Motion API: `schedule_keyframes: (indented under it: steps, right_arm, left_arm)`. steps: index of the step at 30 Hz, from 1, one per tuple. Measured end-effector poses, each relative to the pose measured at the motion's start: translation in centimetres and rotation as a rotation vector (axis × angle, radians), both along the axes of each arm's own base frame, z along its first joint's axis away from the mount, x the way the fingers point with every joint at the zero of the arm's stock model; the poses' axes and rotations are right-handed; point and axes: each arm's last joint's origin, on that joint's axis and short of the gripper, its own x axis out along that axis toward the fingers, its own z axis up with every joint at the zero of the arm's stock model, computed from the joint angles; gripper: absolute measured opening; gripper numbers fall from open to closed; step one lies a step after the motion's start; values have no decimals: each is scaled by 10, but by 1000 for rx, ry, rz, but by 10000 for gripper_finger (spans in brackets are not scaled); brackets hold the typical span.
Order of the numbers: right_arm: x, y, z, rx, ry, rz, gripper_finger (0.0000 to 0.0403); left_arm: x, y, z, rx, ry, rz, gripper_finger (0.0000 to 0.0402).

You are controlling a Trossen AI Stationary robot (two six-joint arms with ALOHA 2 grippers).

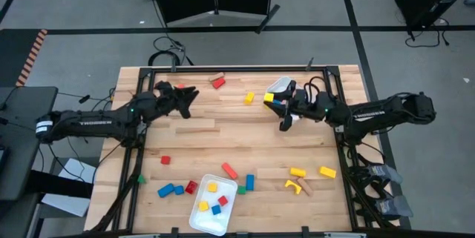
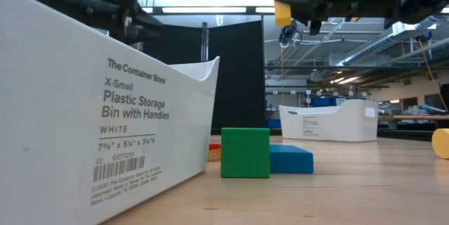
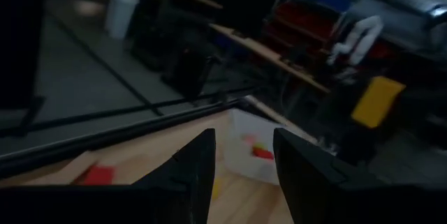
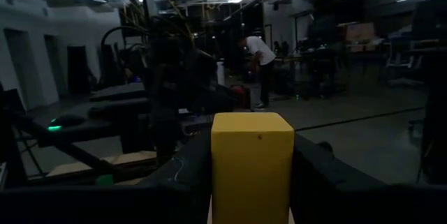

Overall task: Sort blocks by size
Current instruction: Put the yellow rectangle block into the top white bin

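Observation:
Coloured wooden blocks lie scattered on the table: a red one [image 1: 217,82] and a yellow one [image 1: 249,98] at the far side, several more near the front, among them a green cube [image 2: 245,152] and a blue block [image 2: 290,159]. My right gripper [image 1: 276,103] hangs above the table's far middle, shut on a yellow block [image 4: 251,161], next to a white tray [image 1: 280,86]. My left gripper [image 1: 191,96] hovers at the far left, pointing level toward the right; its fingers stand open [image 3: 243,161] with nothing between them. My right gripper pinches the yellow block by two opposite sides [image 4: 218,168] between its two fingers [image 4: 185,175]. The fingers come about level from the table's right. The block stands upright between them, lifted well clear of the table [image 2: 283,11].
A second white tray [image 1: 214,205] at the near edge holds yellow, red and blue blocks. Yellow blocks [image 1: 297,171] and a yellow arch [image 1: 295,186] lie at the near right. A black metal frame [image 1: 223,68] borders the table. A bare stretch of tabletop lies between the two arms.

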Motion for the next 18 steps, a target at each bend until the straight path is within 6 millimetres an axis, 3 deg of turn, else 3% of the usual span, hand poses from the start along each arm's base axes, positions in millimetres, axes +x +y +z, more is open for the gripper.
schedule_keyframes:
  steps: [18]
  right_arm:
    - [-1, -3, 0, 26, -7, -24, 143]
  left_arm:
    - [-2, 7, -4, 6, 53, -5, 152]
